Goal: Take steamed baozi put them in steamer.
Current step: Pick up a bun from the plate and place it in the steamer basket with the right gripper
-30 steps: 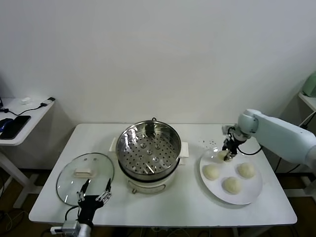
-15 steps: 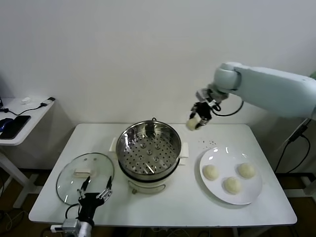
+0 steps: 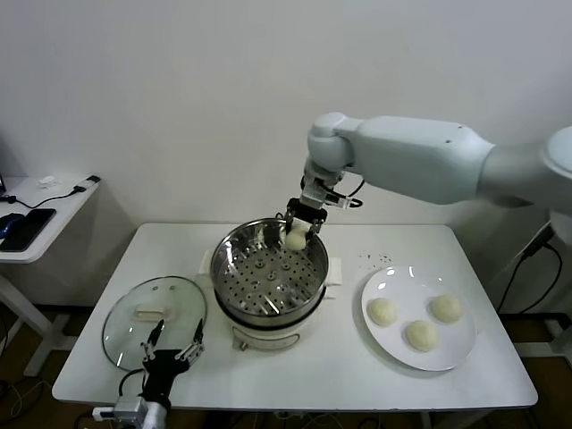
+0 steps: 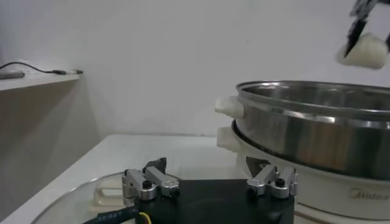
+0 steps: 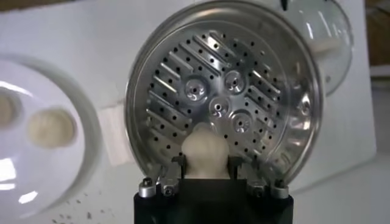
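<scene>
The white desk [image 3: 295, 375] carried three things directly; the steamer [image 3: 271, 279] stood near its middle; a round glass lid [image 3: 154, 320] lay flat on the robot's left; a white plate [image 3: 452, 343] lay on the right.

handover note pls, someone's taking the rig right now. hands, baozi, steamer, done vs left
Right hand: shut on one baozi, held in the air over the far rim of the steamer, not yet released.
Left hand: open, parked low at the table's near edge, over the near rim of the glass lid lying left of the steamer.
Steamer: mid-table, lid off, perforated tray empty.
Plate: right of the steamer, three baozi on it.
Done: nothing placed so far.
Left: lower and release the held baozi, then move the other three.
</scene>
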Available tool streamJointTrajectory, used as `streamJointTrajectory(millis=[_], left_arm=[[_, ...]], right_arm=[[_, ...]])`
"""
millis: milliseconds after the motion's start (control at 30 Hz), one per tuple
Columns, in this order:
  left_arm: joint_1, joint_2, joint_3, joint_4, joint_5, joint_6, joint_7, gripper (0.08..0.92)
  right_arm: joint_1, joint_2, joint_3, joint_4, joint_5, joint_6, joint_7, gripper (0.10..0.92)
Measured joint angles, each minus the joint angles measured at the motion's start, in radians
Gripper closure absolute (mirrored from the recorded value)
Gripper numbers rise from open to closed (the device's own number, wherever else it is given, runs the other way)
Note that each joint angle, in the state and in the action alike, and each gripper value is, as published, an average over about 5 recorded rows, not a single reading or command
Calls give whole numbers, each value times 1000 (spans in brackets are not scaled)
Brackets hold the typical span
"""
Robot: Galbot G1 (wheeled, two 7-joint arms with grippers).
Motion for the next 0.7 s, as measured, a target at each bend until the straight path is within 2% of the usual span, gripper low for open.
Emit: streamJointTrajectory(millis=[233, 533, 633, 700], left_arm=[[-5, 0, 1, 8, 0, -2, -3, 177], [-6, 2, 4, 18, 0, -9, -7, 177], [-7, 2, 8, 18, 0, -10, -8, 177], [-8, 2, 9, 18, 0, -10, -8, 177]], right_arm=[[-109, 95, 79, -183, -118, 112, 21, 540], [-196, 193, 139, -367, -188, 182, 36, 530], [-212, 210, 148, -402, -197, 190, 44, 490], [-218, 219, 152, -418, -201, 191, 48, 435]])
